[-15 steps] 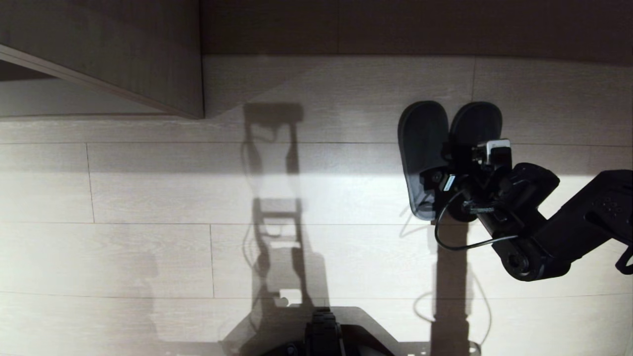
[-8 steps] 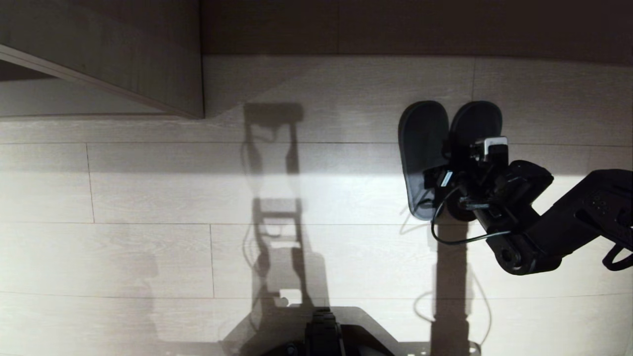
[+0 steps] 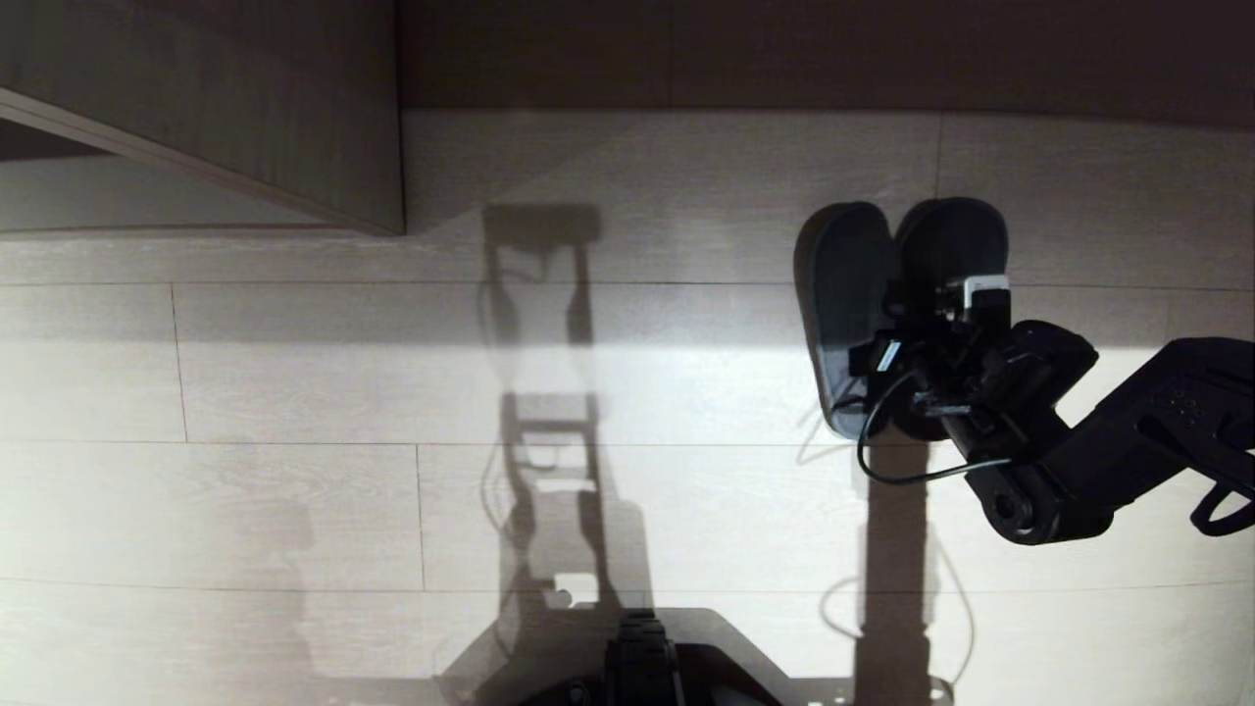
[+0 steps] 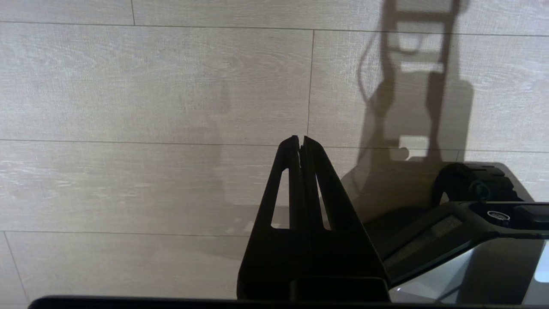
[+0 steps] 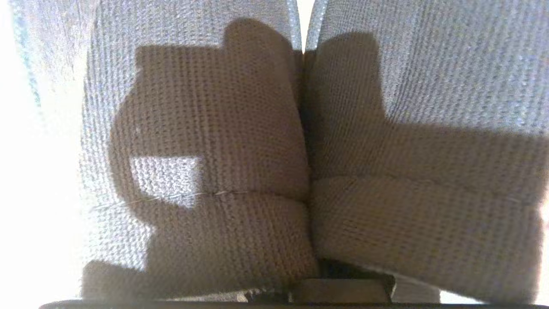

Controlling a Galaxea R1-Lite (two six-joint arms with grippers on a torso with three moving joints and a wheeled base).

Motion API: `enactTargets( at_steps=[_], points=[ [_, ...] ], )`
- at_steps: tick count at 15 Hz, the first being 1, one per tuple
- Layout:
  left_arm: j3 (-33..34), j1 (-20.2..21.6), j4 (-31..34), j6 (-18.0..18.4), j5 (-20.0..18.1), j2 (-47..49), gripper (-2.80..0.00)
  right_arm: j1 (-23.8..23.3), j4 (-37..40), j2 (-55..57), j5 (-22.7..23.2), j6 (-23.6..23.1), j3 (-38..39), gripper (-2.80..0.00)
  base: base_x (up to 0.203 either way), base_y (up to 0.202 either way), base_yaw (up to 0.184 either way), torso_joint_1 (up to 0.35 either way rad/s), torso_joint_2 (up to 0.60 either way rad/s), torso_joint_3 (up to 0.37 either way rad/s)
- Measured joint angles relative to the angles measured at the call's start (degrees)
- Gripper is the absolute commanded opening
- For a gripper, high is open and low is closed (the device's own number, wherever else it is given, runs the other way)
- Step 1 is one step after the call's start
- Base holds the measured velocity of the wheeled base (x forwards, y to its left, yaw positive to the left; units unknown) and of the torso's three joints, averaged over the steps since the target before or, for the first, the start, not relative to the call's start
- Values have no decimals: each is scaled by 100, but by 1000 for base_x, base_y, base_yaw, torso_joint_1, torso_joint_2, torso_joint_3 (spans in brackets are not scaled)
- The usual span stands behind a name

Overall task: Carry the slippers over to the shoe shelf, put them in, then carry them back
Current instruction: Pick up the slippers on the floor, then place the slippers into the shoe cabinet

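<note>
right gripper (image 3: 897,338) fingers clamped on both slippers (image 3: 853,284) at their toe bands; pickup step; next: lift clear of floor.

The slippers (image 3: 853,294) are dark grey-black, their fabric bands (image 5: 214,141) a fine ribbed weave (pale grey where light strikes). The floor (image 3: 294,373) is pale wood-grain plank, crossed by dark shadows. The cabinet (image 3: 245,98) at far left is brownish wood veneer. Both grippers are black.
</note>
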Motion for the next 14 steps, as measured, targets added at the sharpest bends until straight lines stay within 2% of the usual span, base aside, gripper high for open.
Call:
enactTargets(
  at_steps=[3,6,14],
  points=[
    [0,0,-1,7,0,0,-280,2,30,-208,-12,-10,223,-280,0,0,0,0,0,0],
    [0,0,-6,9,0,0,-280,13,91,-891,54,-40,733,-280,0,0,0,0,0,0],
    [0,0,3,7,2,0,-280,37,750,-3782,398,-121,2989,-280,0,0,0,0,0,0]
  ],
)
